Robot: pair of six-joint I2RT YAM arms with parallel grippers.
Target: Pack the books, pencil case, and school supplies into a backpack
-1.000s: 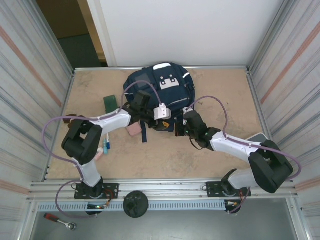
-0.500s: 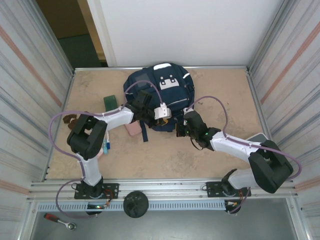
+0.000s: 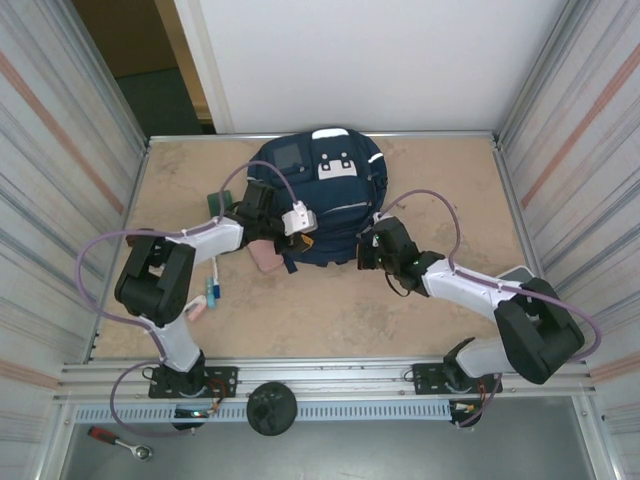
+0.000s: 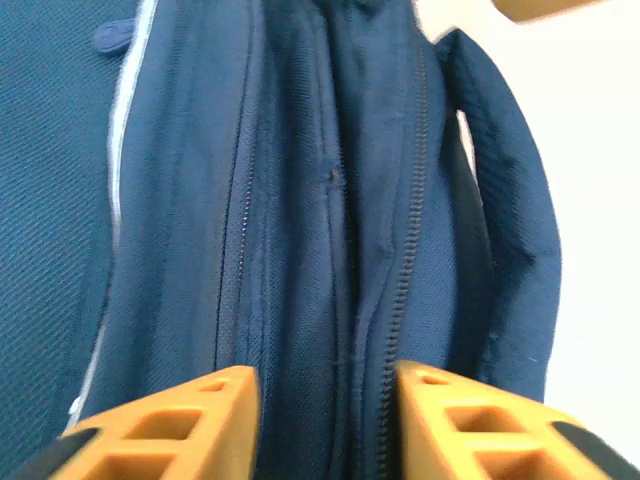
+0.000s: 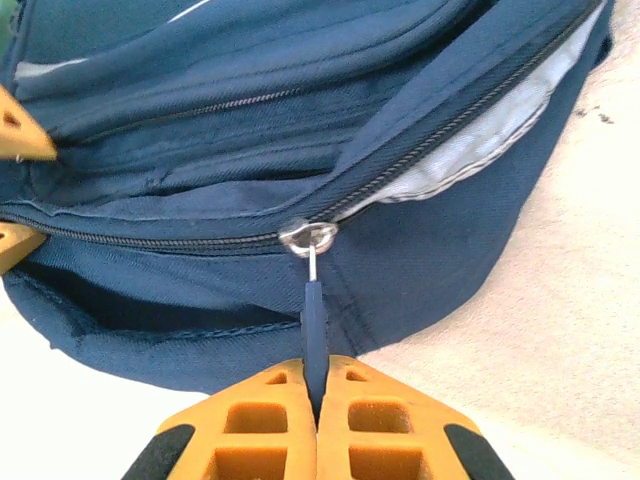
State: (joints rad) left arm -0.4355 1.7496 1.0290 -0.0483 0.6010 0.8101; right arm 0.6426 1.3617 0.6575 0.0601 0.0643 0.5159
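Observation:
The navy backpack (image 3: pixel 325 195) lies at the back middle of the table, and its fabric also shows close up (image 4: pixel 300 200) (image 5: pixel 250 120). My left gripper (image 3: pixel 297 236) is at its near left side, open, its jaws standing either side of a fold and zipper (image 4: pixel 400 260). My right gripper (image 3: pixel 364 258) is shut on the blue zipper pull (image 5: pixel 314 330) at the near right edge. The left fingertips (image 5: pixel 18 135) show at that view's left edge. The pink pencil case (image 3: pixel 265 258) lies by the left arm. The pens (image 3: pixel 212 290) and pink eraser (image 3: pixel 197 308) lie further left. The books are out of view.
A dark green block (image 3: pixel 218 204) sits left of the backpack. A grey flat object (image 3: pixel 516 272) lies at the right wall. Metal walls close the table on both sides. Bare table (image 3: pixel 320 310) stretches between the arms in front.
My left gripper shut, reopened, and moved left along the backpack. The backpack stayed about where it was, its grey patch still on top. My right gripper kept hold of the zipper pull.

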